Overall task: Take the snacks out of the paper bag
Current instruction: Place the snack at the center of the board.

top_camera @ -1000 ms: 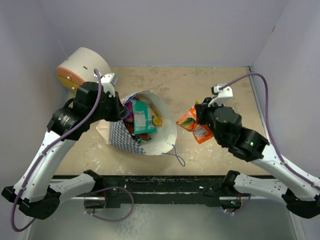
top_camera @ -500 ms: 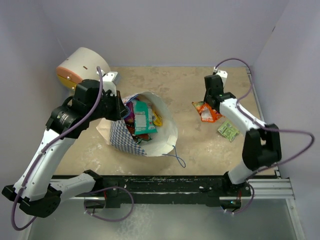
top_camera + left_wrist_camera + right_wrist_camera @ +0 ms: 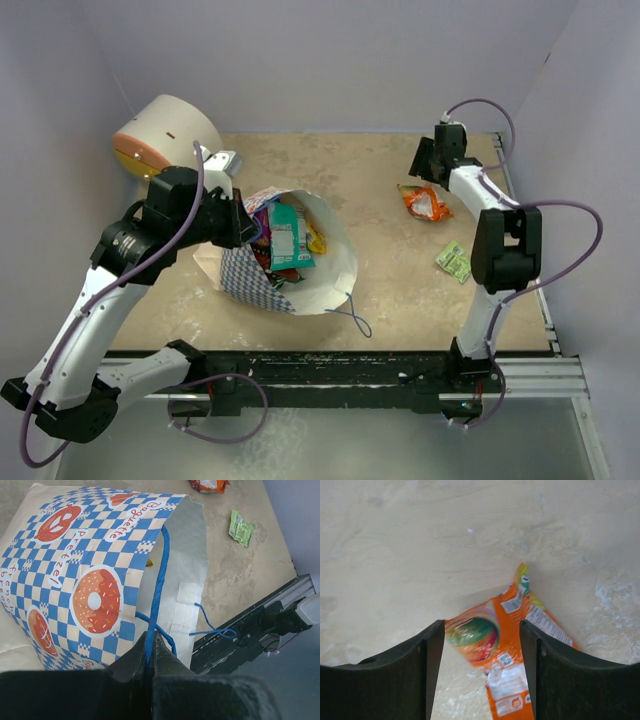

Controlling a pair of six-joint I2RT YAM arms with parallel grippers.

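Observation:
The paper bag (image 3: 336, 268) lies tipped on the table's left half, mouth facing up and right. Inside it show several snacks, among them a green packet (image 3: 285, 236) and a yellow one (image 3: 315, 239). My left gripper (image 3: 246, 222) is at the bag's left rim, shut on the blue cord handle (image 3: 159, 580) of the chequered bag (image 3: 95, 575). At the back right my right gripper (image 3: 482, 627) stands open over an orange snack packet (image 3: 506, 647), which lies on the table (image 3: 425, 202), blurred in the right wrist view. A light-green packet (image 3: 455, 262) lies nearer the right edge.
A big cream cylinder with an orange end (image 3: 165, 135) stands at the back left, close to the left arm. The second cord handle (image 3: 355, 315) trails toward the black front rail (image 3: 330, 370). Walls close in the back and both sides.
My right arm swung from mid-table to the back right with the orange packet, then opened and let it drop onto the table. The left gripper kept its hold on the handle.

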